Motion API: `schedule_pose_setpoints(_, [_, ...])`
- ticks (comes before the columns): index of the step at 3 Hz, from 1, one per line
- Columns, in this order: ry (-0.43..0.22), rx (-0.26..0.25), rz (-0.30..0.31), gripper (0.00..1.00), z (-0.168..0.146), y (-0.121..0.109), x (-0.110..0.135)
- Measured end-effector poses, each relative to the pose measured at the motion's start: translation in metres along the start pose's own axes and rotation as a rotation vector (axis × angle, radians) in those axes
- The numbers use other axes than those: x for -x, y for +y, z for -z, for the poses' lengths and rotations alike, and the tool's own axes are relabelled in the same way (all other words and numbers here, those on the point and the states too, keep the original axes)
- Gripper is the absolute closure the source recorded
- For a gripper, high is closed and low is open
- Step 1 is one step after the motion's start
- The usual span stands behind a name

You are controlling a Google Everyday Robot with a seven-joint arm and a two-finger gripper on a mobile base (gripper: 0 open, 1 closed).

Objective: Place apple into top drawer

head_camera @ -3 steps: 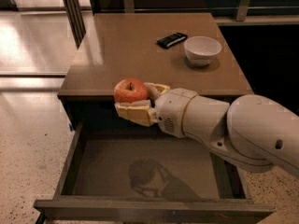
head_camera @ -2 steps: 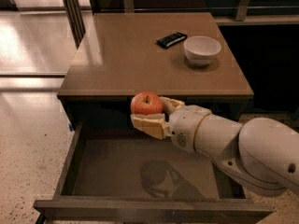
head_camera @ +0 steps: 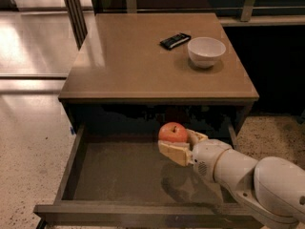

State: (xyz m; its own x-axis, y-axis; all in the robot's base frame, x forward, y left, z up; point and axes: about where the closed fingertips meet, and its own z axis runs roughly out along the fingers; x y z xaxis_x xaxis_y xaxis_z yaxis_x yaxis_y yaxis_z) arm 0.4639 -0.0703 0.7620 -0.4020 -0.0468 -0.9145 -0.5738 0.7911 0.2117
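Observation:
The red-orange apple (head_camera: 172,132) is held in my gripper (head_camera: 178,144), whose cream fingers (head_camera: 172,152) close around its lower sides. The gripper reaches in from the lower right and hangs over the open top drawer (head_camera: 119,173), near its back and right of the middle, a little above the plain bottom. The drawer is pulled out wide below the cabinet top, and its front panel (head_camera: 143,215) runs along the bottom of the view.
On the brown cabinet top (head_camera: 128,61) stand a white bowl (head_camera: 206,51) at the back right and a black flat device (head_camera: 175,40) beside it. My white arm (head_camera: 252,180) covers the drawer's right front corner. Speckled floor lies to the left.
The gripper with the apple has moved right and down, from the level of the cabinet's front edge to inside the open drawer's space.

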Motion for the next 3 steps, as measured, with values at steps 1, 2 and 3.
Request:
schedule_pose_setpoints(1, [0.044,-0.033,-0.049,1.00,-0.012,-0.027,-0.040])
schedule_pose_setpoints(2, [0.094,-0.033,-0.085,1.00,-0.028,-0.042,-0.068])
schedule_pose_setpoints(3, [0.159,-0.031,-0.121,1.00,-0.042,-0.052,-0.095])
